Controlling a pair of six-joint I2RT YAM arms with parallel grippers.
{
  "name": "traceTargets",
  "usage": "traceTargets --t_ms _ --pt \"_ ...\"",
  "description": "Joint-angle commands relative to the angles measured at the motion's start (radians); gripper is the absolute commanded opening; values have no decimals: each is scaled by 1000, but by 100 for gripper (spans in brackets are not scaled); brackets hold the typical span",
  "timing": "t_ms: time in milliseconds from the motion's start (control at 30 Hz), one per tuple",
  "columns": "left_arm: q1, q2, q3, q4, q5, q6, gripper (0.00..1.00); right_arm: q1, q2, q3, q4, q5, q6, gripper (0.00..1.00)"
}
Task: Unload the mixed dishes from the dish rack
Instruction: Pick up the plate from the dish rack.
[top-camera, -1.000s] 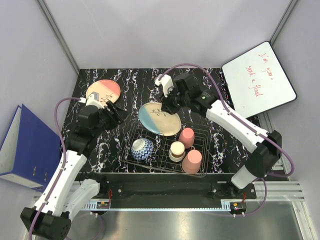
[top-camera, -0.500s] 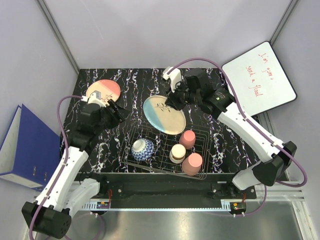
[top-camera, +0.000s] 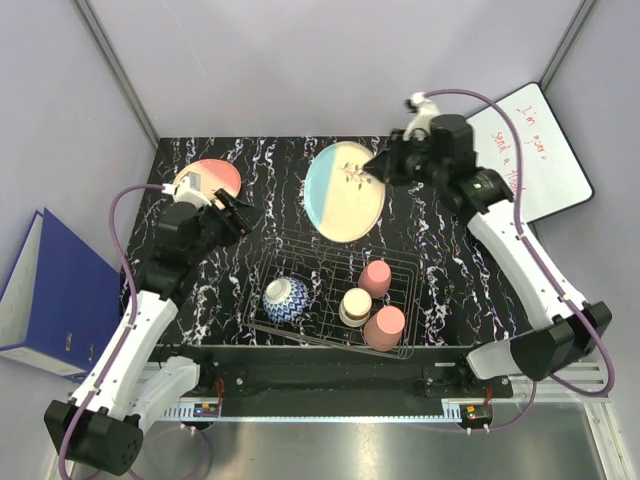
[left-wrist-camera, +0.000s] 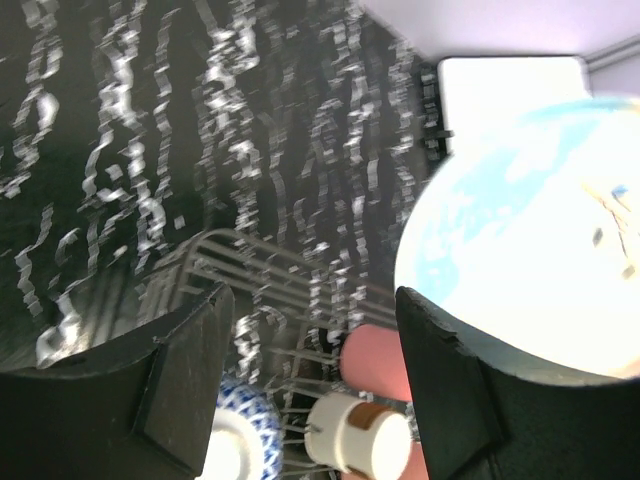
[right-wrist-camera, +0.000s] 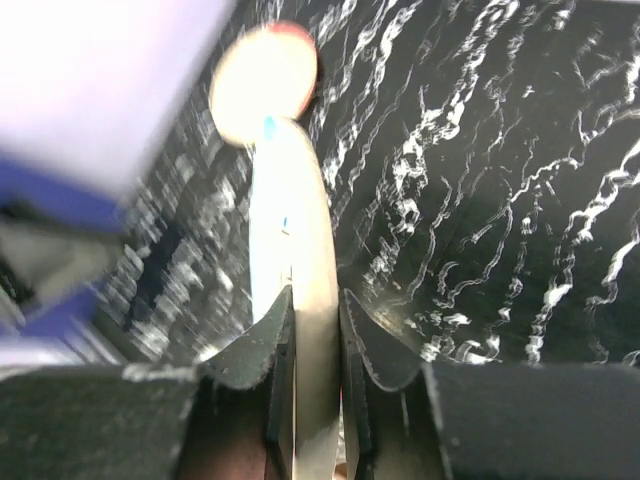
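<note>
Light blue/cream plate (top-camera: 345, 192): round and two-tone, with the blue half on the left, the cream half on the right, and a small dark floral mark near the upper-right rim. It's out of the dish rack (top-camera: 400, 268), held up over the worktop (top-camera: 270, 160) just past the rack's far edge. It is tilted so its face shows to the top camera.

Right end effector (top-camera: 378, 168) is pinching the plate at that upper-right rim. The right wrist view shows the plate edge-on with a finger pressed on each face.

In the rack:
- blue-and-white patterned bowl (top-camera: 285, 298) at the left end
- cream cup with brown band (top-camera: 354, 303) at the middle
- pink cup (top-camera: 375, 276) just behind the cream cup
- second pink cup (top-camera: 384, 326) at the near-right corner

The rack is a low dark wire grid, near-centre on the black, white-veined worktop.

Pink/cream plate (top-camera: 207, 181) lies flat at the far left of the worktop, well apart from the rack.

Left end effector (top-camera: 235, 215) has its fingers spread and nothing between them. It sits just beside the near-right edge of the pink/cream plate.

Off the worktop, a whiteboard (top-camera: 520, 160) with red writing is at the right and a blue binder (top-camera: 45, 295) is at the left.
</note>
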Motion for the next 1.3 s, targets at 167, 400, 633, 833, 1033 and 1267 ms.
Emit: traceTargets --t_ms 167,400,633,833,1033,1267 --pt "13 0 -4 390 241 -161 92 -317 -106 -425 1096 -462 1079 0" --pt "67 184 -104 1016 553 -498 97 -315 -82 -489 1236 -507 1190 0" --pt "56 304 -49 1078 582 -521 93 -308 -91 -499 1241 -549 1152 0" --pt "46 321 -23 1063 564 -509 92 -256 -80 -515 1198 -547 1092 0" --pt "21 307 11 1006 550 -465 92 -194 -56 -500 1172 -538 1046 0" --pt "7 335 14 1034 576 -468 38 -145 -29 -495 1153 -536 1011 0"
